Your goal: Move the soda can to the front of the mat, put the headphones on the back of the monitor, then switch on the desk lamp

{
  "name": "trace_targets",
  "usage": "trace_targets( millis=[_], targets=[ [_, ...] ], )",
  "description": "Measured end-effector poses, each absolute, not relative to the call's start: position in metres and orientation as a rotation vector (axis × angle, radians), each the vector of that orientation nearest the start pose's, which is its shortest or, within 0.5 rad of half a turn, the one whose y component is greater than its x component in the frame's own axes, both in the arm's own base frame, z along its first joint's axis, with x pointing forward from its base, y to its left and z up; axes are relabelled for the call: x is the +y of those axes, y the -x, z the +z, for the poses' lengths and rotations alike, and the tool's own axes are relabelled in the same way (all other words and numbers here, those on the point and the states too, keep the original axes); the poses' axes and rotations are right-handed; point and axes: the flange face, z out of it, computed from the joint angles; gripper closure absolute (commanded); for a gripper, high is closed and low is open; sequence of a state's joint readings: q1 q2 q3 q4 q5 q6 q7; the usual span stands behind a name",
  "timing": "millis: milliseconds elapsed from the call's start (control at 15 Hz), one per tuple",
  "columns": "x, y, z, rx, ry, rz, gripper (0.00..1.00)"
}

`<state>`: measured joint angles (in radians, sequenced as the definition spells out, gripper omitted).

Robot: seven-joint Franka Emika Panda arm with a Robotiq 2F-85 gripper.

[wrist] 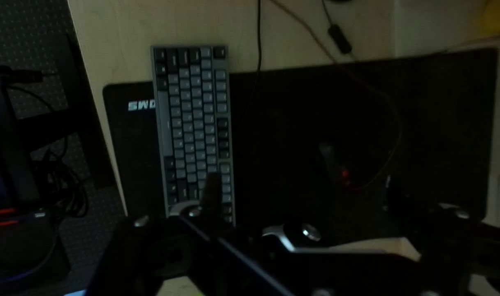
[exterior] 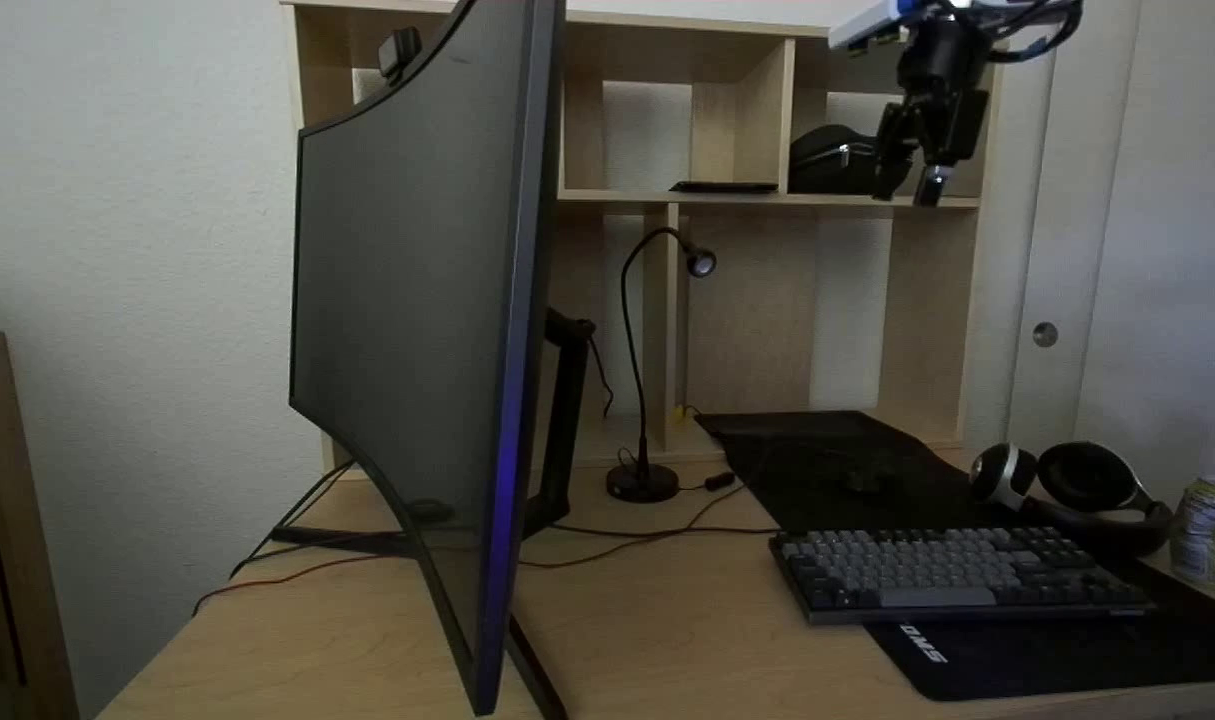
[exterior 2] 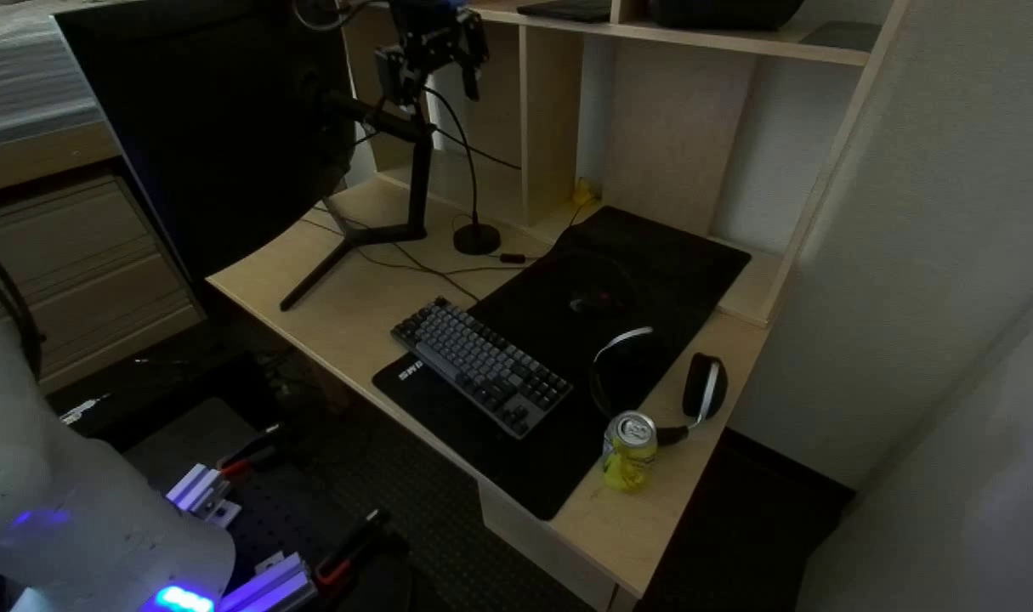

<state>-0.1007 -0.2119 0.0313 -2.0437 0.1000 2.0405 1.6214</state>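
Observation:
High above the desk, my gripper point(exterior: 907, 190) point(exterior 2: 436, 89) point(wrist: 300, 183) stands open, its fingers wide apart with nothing between them. A yellow and silver soda can point(exterior: 1210, 535) point(exterior 2: 630, 455) is upright on bare wood beside the mat point(exterior 2: 661, 255) point(wrist: 282, 111). Behind it lie the headphones point(exterior: 1087, 478) point(exterior 2: 705, 388), partly over the mat's edge. The monitor point(exterior: 417, 260) point(exterior 2: 210, 127) rises at the opposite end of the desk. Near its stand is the desk lamp point(exterior: 643, 482) point(exterior 2: 476, 239), its head showing no glow. Gripper parts cover the lower wrist view.
A keyboard point(exterior: 947, 575) point(exterior 2: 482, 365) point(wrist: 192, 119) rests across the mat, with a mouse point(exterior 2: 597, 300) point(wrist: 334, 164) farther back. Cables point(exterior: 657, 535) run over the wood. A wooden shelf unit point(exterior: 737, 200) holding a black bag point(exterior: 832, 160) lines the desk's rear.

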Motion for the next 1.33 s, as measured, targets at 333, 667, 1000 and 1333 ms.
trace_targets(
  millis=[333, 667, 1000, 1333],
  targets=[
    [-0.159, -0.514, 0.462, 2.583, 1.678, 0.012, 0.00],
    [-0.175, -0.516, 0.446, 2.637, 1.615, 0.052, 0.00],
    [-0.227, -0.524, 0.416, 2.840, 1.354, 0.066, 0.00],
    [-0.353, -0.516, 0.376, 3.044, 0.961, 0.130, 0.00]
  ],
)
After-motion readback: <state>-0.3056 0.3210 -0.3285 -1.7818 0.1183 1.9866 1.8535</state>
